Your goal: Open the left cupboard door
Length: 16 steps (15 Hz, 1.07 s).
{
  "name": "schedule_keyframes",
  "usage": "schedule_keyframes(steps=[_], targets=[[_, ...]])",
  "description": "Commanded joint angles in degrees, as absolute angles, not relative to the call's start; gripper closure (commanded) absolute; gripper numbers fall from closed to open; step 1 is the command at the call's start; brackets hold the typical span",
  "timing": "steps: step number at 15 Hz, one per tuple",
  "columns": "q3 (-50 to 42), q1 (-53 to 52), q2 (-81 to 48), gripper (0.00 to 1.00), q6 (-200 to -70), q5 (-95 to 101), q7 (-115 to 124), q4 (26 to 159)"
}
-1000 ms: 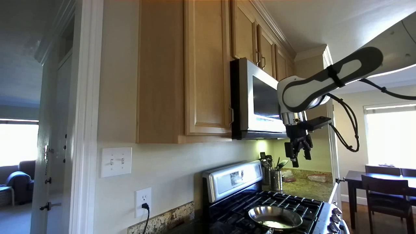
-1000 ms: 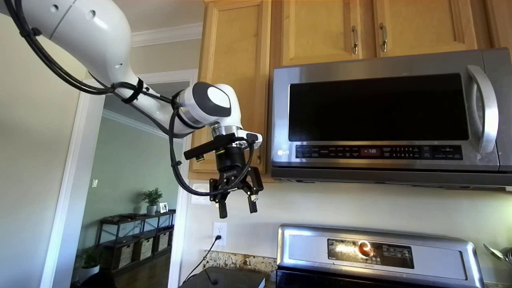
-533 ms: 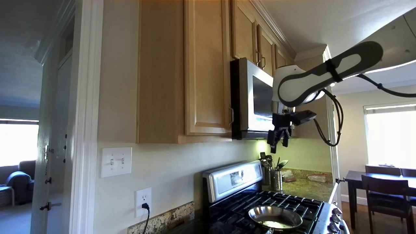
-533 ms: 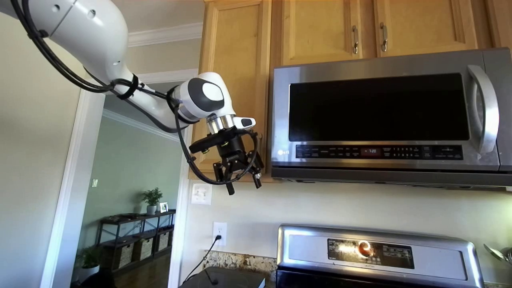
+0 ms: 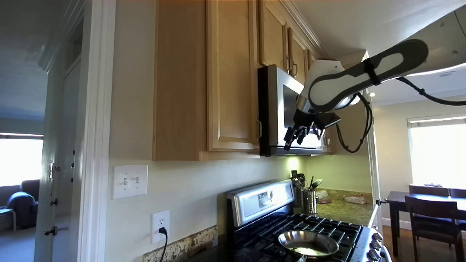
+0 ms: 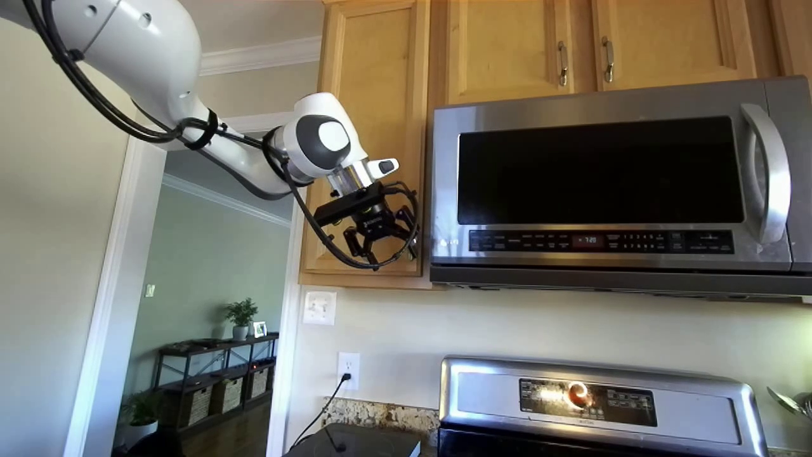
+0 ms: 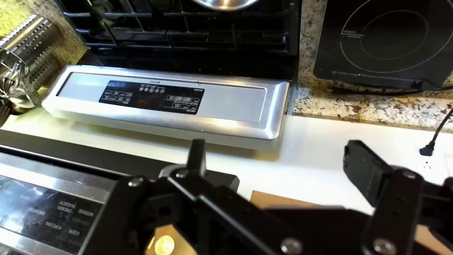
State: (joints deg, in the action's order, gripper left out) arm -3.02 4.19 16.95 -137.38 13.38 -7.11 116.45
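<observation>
The cupboard door (image 6: 387, 76) is shut and stands just left of the microwave (image 6: 602, 174) in both exterior views. Its silver handle (image 5: 259, 130) sits low, on the edge nearest the microwave. In an exterior view the gripper (image 5: 293, 142) overlaps the microwave, tilted, pointing downward and toward the door, apart from the handle. The wrist view has its fingers (image 7: 366, 173) spread wide. In an exterior view the white arm (image 6: 171, 82) extends from the left of the microwave, its lower end in front of the door. Other doors (image 6: 507, 51) are above the microwave. Under it stands the stove (image 6: 482, 393), a steel pan (image 5: 308, 243) on top. Utensil holders (image 5: 310, 203) stand on the surface (image 5: 346, 209), below the microwave's end farthest from the door. Below and left of the microwave are a switch plate (image 5: 130, 181) and an outlet (image 5: 159, 220) holding a black plug (image 5: 163, 230). Lower on that side lies a black cooktop (image 6: 365, 441).
</observation>
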Motion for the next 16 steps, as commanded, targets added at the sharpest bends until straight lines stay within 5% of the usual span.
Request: schedule_keyframes(steps=[1,16], targets=[[-3.04,4.16,16.9,0.0,-137.31,13.29,-7.17,116.3],[-3.06,3.17,8.82,0.0,-145.1,9.24,-6.65,103.64]])
